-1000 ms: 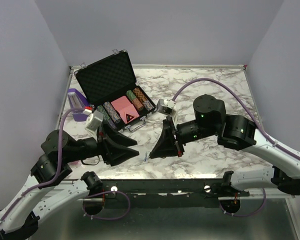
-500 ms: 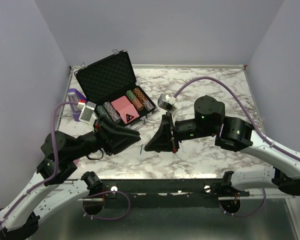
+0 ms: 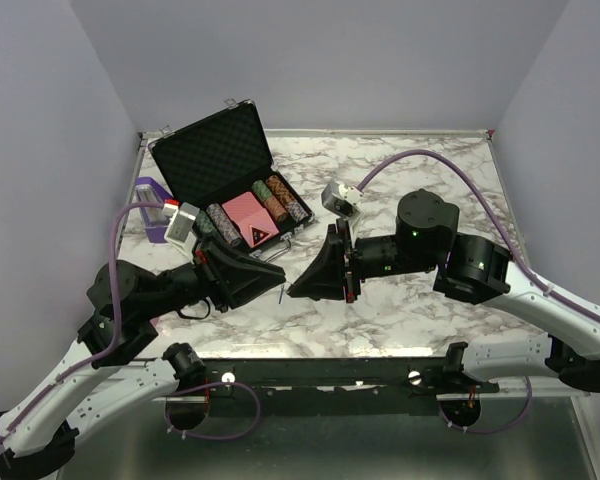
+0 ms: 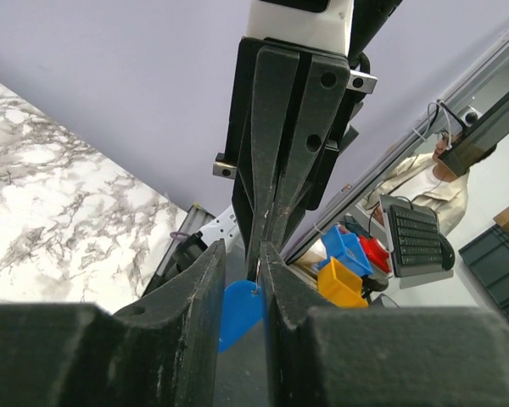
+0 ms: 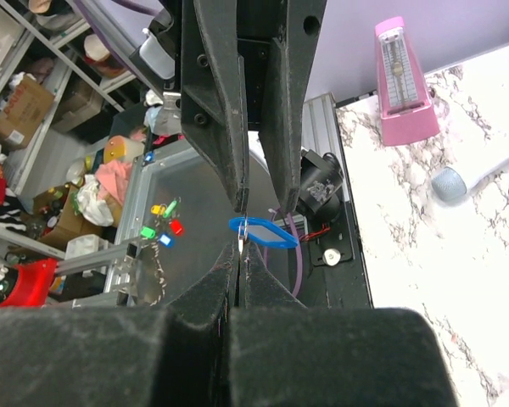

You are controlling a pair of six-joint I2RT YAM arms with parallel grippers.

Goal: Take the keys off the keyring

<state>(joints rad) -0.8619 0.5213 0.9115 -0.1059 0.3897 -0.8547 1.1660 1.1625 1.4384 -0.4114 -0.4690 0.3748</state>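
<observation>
Over near-centre table (image 3: 420, 310) | keyring (image 5: 240, 238), blue tag (image 5: 267, 235) crosswise, between tip-to-tip grippers | right gripper (image 5: 237, 264) pinches keyring | left gripper (image 4: 243, 254) narrowly parted, hold: cannot tell

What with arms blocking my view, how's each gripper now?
Left gripper: closing on keyring's oblong blue plastic tag.
Right gripper: shut on thin silvery key.

l gripper (image 4: 243, 254), slit ajar, tip to tip w/ pinched r gripper (image 5: 238, 264)
</observation>
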